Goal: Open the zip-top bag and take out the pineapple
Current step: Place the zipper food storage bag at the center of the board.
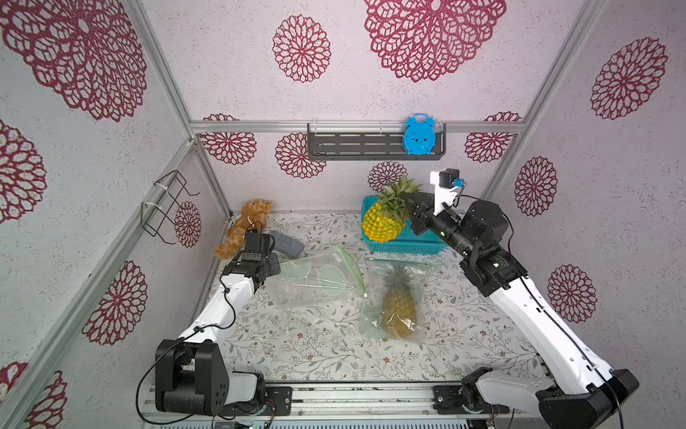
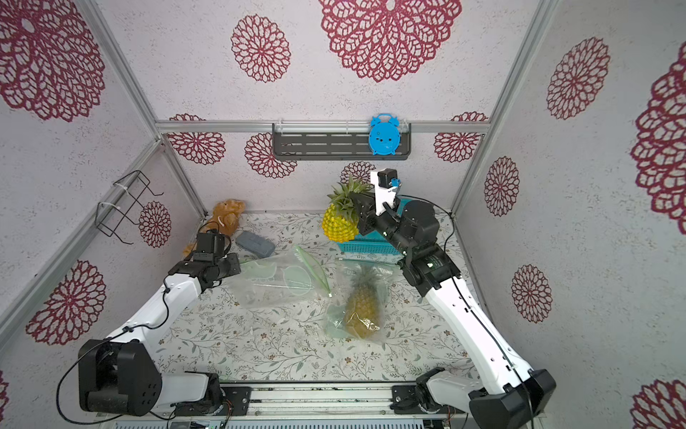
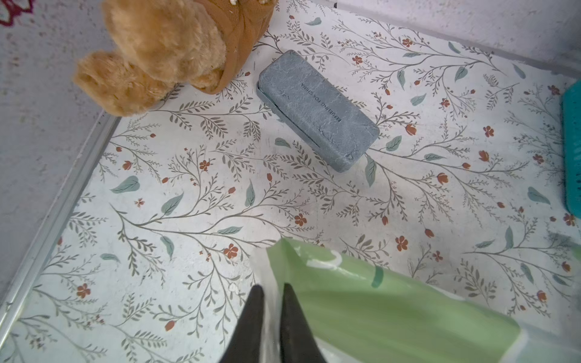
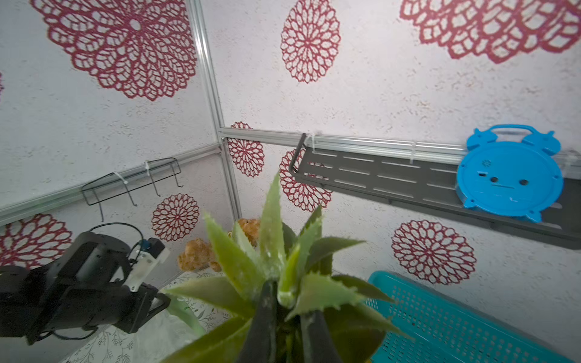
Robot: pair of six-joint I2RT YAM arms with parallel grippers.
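Bimanual cell seen from above. The right end effector (image 1: pixel 408 198) is closed on the crown leaves of the pineapple (image 1: pixel 382 223), which hangs tilted, clear of the desk (image 1: pixel 315 353), and overlaps the teal basket (image 1: pixel 406 247) in both top views. The right wrist view shows the two dark fingers (image 4: pixel 267 301) pressed into the base of the leaves. The left end effector (image 3: pixel 273 289) sits at the left edge of the bag (image 1: pixel 315 282); its jaws stand slightly apart, with the clear film of the bag's edge between them. This bag is empty, its left edge held up off the desk, its green zip strip (image 1: pixel 350 267) turned toward the middle. Just to its right a second bag (image 1: pixel 371 323) lies on the desk with a second pineapple (image 1: pixel 399 308) inside, crown pointing toward the back wall. A plush bear (image 1: pixel 245 226) and a grey case (image 1: pixel 287 243) rest at the back left of the desk, near the left end effector. On the back wall a blue clock (image 1: pixel 419 135) stands on a dark shelf (image 1: pixel 352 145).
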